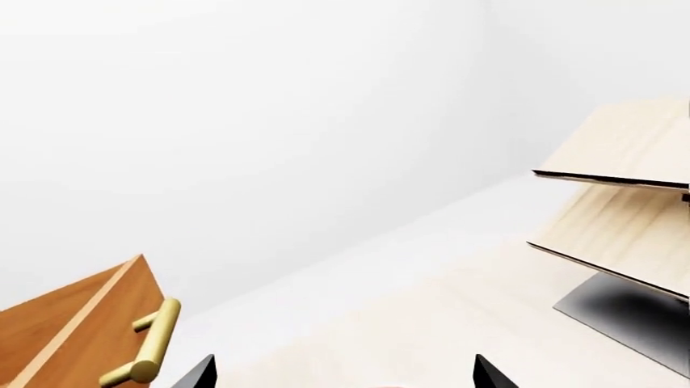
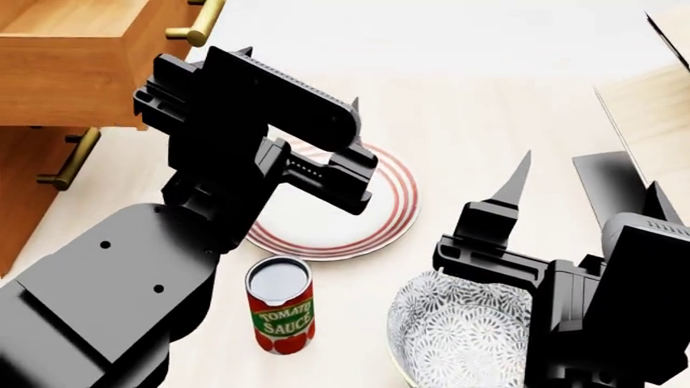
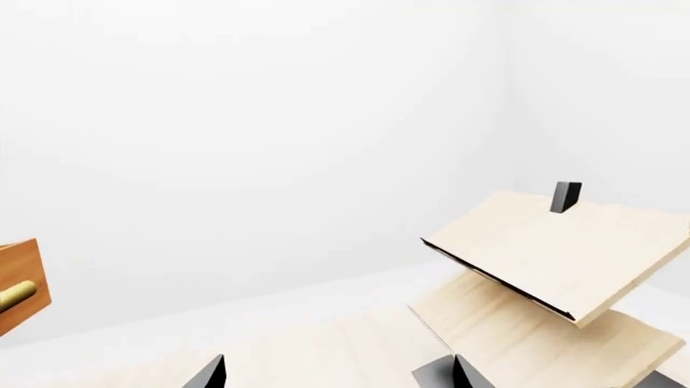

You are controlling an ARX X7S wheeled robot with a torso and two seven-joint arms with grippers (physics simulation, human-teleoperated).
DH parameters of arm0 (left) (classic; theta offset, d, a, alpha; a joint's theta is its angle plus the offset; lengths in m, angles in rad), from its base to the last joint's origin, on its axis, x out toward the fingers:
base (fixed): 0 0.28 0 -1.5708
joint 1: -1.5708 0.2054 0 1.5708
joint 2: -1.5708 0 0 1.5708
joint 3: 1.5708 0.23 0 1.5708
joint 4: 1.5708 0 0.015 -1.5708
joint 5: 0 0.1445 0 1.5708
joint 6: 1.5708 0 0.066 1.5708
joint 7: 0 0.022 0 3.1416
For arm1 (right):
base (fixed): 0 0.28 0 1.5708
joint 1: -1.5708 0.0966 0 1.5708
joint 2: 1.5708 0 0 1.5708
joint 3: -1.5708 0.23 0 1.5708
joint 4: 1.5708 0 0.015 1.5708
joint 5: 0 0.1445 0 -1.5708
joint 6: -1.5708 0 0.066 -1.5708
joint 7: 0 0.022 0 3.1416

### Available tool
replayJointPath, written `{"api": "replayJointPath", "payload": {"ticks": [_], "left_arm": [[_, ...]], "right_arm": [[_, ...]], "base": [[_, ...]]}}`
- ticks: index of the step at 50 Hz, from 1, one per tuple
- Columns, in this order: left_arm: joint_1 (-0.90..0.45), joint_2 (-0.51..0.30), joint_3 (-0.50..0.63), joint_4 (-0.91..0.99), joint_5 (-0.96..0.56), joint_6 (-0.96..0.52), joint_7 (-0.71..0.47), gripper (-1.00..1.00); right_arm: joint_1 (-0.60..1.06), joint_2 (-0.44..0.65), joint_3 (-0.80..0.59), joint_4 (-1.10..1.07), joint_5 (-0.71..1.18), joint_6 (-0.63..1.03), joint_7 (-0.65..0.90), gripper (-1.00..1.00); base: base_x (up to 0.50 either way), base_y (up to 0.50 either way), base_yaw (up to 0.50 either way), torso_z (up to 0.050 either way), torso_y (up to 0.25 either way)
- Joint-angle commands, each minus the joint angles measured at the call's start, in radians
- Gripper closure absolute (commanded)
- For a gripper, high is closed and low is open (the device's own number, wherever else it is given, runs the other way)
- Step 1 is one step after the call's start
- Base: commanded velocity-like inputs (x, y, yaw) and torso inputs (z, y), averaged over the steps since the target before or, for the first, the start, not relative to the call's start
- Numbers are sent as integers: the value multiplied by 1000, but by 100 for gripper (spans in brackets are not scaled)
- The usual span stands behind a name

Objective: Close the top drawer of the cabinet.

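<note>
The top drawer [image 2: 76, 73] stands pulled out of the orange-brown cabinet [image 2: 27, 194] at the head view's upper left, its brass handle [image 2: 196, 23] facing the table. A lower drawer's handle [image 2: 70, 158] sits below it. My left gripper [image 1: 345, 378] is open and empty, raised over the table to the right of the drawer [image 1: 76, 331] and its handle [image 1: 151, 352], not touching them. In the head view the left gripper [image 2: 258, 113] shows as a black block. My right gripper [image 3: 334, 378] is open and empty, its fingers pointing up at the right [image 2: 587, 190].
A white plate with red rings [image 2: 367, 218], a tomato sauce can [image 2: 283, 311] and a patterned glass bowl [image 2: 458, 331] stand on the pale table. Slanted pale plywood boards [image 3: 550, 259] on a dark base stand at the right [image 1: 625, 202].
</note>
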Motion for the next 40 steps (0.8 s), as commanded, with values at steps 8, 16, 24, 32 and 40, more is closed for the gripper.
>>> {"api": "replayJointPath", "payload": {"ticks": [8,16,24,32,40], "left_arm": [[-46,10,110,-108,-93,28,-100,-100],[-54,9,82,-142,-174,60,-156,-100],[-82,7,89,-193,-236,94,-192,-100],[-73,11,71,-260,-286,142,-266,-100],[-144,5,-28,-458,-346,290,-604,-100]], "right_arm": [[2,17,-4,-22,24,17,20,-100],[12,25,-12,-14,18,50,48,-100],[2,31,-10,-19,28,22,42,-100],[7,40,-23,-28,25,27,57,-100],[7,41,0,-40,45,29,57,-100]], "base": [[117,25,0,0,0],[491,136,0,0,0],[0,0,0,0,2],[230,26,0,0,0],[0,0,0,0,0]]}}
